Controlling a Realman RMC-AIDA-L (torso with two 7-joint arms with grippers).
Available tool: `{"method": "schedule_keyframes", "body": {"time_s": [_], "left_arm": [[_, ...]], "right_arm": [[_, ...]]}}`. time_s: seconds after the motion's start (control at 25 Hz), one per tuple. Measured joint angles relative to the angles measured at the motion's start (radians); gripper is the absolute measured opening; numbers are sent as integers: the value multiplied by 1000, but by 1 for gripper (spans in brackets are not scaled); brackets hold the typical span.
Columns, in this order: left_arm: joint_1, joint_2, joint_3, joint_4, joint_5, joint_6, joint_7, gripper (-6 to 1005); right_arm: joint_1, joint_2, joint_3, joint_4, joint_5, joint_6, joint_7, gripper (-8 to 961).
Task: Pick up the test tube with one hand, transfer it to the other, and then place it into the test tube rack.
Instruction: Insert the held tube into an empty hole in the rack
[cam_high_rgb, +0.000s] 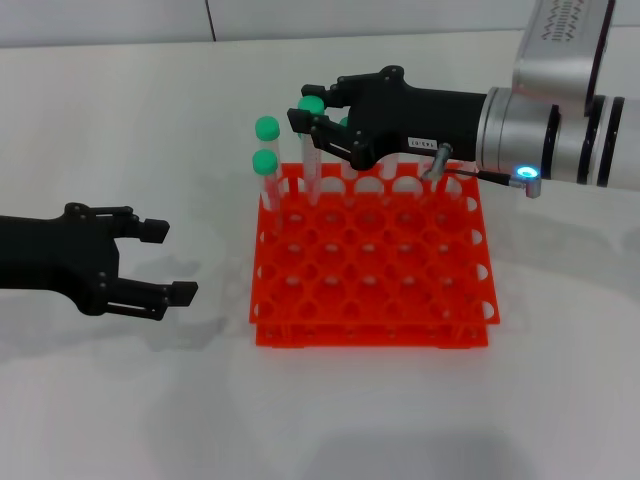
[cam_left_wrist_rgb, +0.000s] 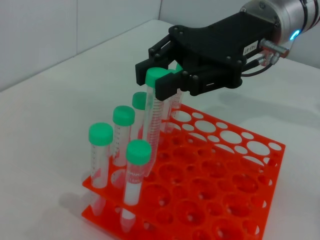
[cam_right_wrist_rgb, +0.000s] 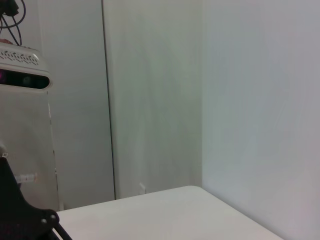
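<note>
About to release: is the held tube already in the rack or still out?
Still out. The right end effector is shut on the tube at its cap, and the tube's lower end is just over the holes of the rack.

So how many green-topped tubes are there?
At least 6: four tubes stand in the rack's corner, one more behind the right pincer, one test tube held by the right pincer. Another may hide behind it. Left pincer idles nearby.

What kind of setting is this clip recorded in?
Probably a lab-style robot test bench: a plain white table against bare pale walls, an orange-red test tube rack with green-capped tubes, and the right gripper holding a test tube over it.
</note>
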Motion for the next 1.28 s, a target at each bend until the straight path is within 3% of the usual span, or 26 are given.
{"method": "schedule_keyframes", "body": {"time_s": [1.28], "left_arm": [[-4, 0, 23, -12, 1, -24, 0, 894]], "right_arm": [[6, 2, -3, 75, 13, 1, -19, 266]]}}
